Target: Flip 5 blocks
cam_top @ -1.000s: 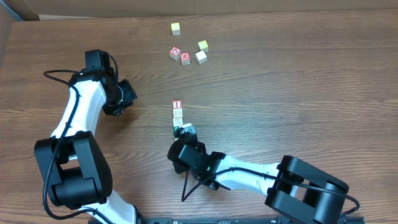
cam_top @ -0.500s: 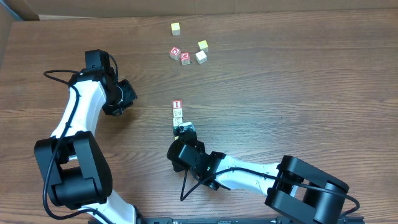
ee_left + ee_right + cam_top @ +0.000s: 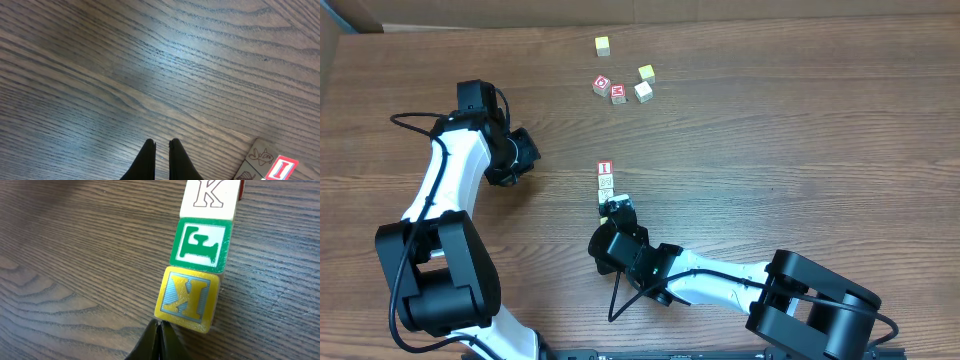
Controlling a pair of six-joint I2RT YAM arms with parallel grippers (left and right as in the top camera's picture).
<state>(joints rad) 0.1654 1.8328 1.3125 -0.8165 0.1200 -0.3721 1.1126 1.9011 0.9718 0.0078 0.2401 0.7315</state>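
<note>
A short row of blocks lies mid-table: a red-faced "I" block (image 3: pixel 605 166), two pale ones (image 3: pixel 606 182), then a green-faced one and a yellow one (image 3: pixel 617 206) at the near end. The right wrist view shows the yellow "K" block (image 3: pixel 187 297), the green block (image 3: pixel 201 245) and a white "K" block (image 3: pixel 210 197) in line. My right gripper (image 3: pixel 159 325) is shut and empty, its tips touching the yellow block's lower left edge. My left gripper (image 3: pixel 161 145) is shut on nothing over bare wood, left of the row; the red "I" block (image 3: pixel 282 167) shows at its lower right.
A loose cluster sits at the back of the table: a yellow-green cube (image 3: pixel 603 45), red "D" (image 3: pixel 602 85) and "M" (image 3: pixel 618 94) cubes, a pale cube (image 3: pixel 643 92) and a yellowish one (image 3: pixel 647 72). The right arm stretches along the front edge.
My right gripper has crept slightly toward the row's near end, against the yellow block. The left arm has not moved.
</note>
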